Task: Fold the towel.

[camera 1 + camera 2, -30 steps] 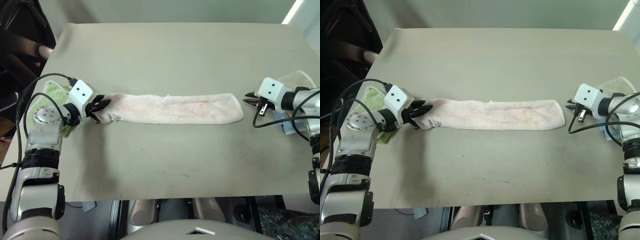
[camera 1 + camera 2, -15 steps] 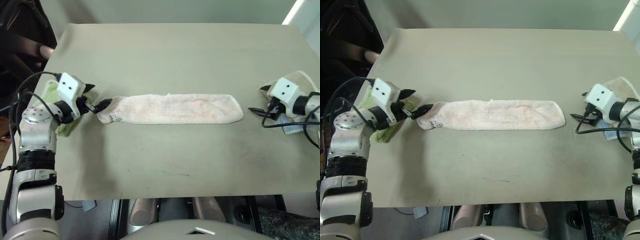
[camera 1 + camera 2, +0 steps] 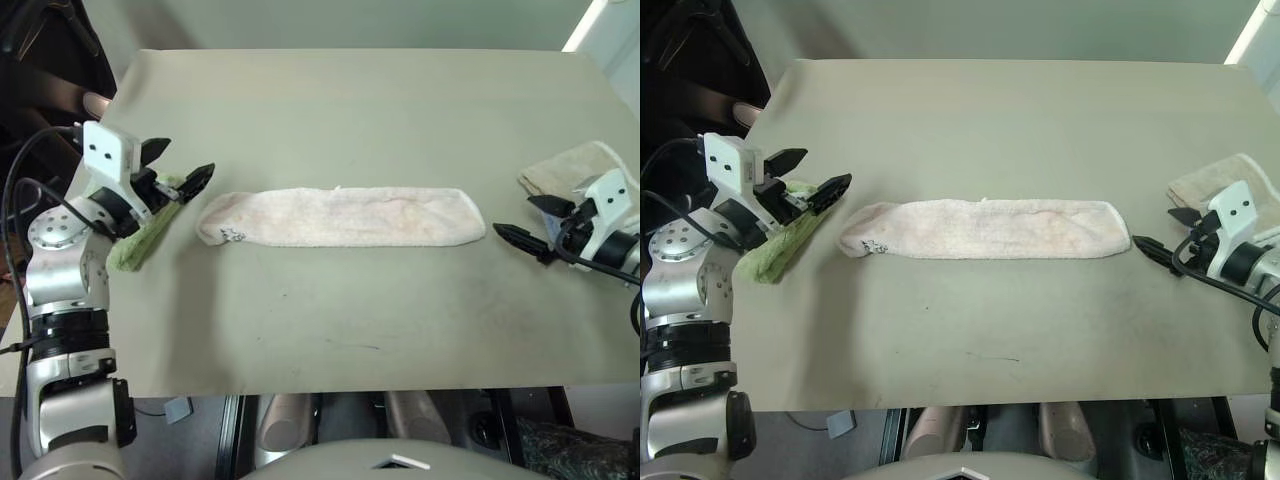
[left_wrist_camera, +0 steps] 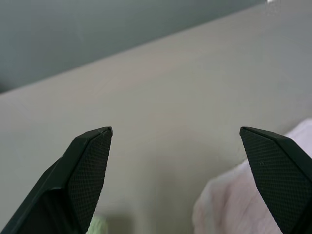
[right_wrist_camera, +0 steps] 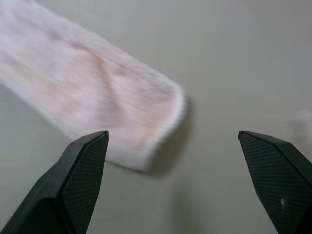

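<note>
The towel (image 3: 340, 216) lies flat across the middle of the counter (image 3: 350, 110), folded into a long narrow band running left to right, with nothing resting on it. A small dark mark shows on its left end, near the rounded corner. Just off that left end hangs the left gripper (image 3: 176, 170), its two black fingers spread wide apart and holding nothing, raised clear of the cloth with a strip of bare counter between them and the towel. Under and behind that gripper, at the counter's left edge, sits a lime-green cloth (image 3: 140, 232), bunched and lying at a slant; it is apart from the towel and partly covered by the arm. At the other side, the right gripper (image 3: 1162, 233) stands just beyond the towel's right end, fingers likewise wide apart and empty, not touching the cloth. In the right wrist view the towel's rounded right end lies ahead between the open fingers. Behind that gripper, at the right edge of the counter, lies a beige cloth (image 3: 565, 167), folded, well clear of the towel but close to the arm. Black cables loop around both wrists. The far half and the near strip of the counter are bare olive surface.
</note>
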`<act>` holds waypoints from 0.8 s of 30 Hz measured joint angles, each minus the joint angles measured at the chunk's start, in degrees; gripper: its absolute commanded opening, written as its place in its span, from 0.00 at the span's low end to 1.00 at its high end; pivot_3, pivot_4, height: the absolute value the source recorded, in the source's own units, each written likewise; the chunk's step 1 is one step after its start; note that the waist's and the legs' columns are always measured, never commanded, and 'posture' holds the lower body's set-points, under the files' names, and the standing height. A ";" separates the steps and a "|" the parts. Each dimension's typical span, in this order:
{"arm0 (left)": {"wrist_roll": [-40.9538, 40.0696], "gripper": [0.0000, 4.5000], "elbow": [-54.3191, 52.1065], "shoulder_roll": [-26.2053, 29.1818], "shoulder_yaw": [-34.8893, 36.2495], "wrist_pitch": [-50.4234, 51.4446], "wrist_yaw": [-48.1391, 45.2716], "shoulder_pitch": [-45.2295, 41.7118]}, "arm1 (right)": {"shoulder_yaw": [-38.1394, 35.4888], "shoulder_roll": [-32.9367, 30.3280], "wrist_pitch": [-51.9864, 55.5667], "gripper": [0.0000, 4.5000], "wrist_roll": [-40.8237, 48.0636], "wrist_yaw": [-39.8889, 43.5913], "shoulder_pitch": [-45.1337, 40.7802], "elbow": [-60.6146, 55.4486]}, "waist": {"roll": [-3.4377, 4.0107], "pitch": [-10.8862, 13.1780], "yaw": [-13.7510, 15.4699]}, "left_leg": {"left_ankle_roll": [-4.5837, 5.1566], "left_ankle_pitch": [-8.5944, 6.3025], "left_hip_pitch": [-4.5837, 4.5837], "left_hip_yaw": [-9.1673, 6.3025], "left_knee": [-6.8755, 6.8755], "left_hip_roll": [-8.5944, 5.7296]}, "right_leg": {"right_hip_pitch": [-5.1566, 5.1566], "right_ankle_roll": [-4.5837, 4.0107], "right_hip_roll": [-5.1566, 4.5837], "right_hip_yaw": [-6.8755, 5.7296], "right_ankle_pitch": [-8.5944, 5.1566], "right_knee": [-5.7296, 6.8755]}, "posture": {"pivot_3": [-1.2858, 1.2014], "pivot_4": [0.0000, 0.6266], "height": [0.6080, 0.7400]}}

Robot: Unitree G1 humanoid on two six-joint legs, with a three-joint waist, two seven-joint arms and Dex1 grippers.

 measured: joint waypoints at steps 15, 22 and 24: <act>-0.50 1.00 -7.12 -2.45 -1.77 -1.50 -1.29 1.98 | -14.15 12.57 36.40 1.00 26.68 -22.76 -3.13 -9.81 | -0.06 -0.01 0.01 | 0.00 0.11 -0.01 -0.05 -0.03 -0.02 | -0.02 0.16 0.02 -0.01 -0.04 -0.01 | 0.52 0.24 0.97; -0.64 1.00 -8.17 -3.83 -3.53 -1.58 -2.20 2.28 | -24.09 21.53 48.85 1.00 37.91 -36.90 -5.46 -9.43 | -0.08 -0.02 0.16 | 0.03 0.08 -0.02 -0.10 -0.06 -0.02 | -0.05 0.07 0.03 -0.01 0.01 0.02 | 0.52 0.24 0.97; -0.65 1.00 -8.17 -4.09 -3.86 -1.57 -2.36 2.19 | -26.00 24.28 50.92 1.00 40.16 -40.96 -5.47 -9.14 | -0.08 -0.02 0.15 | 0.05 0.06 -0.03 -0.09 -0.06 -0.03 | -0.07 0.06 0.02 -0.01 0.01 0.02 | 0.52 0.24 0.97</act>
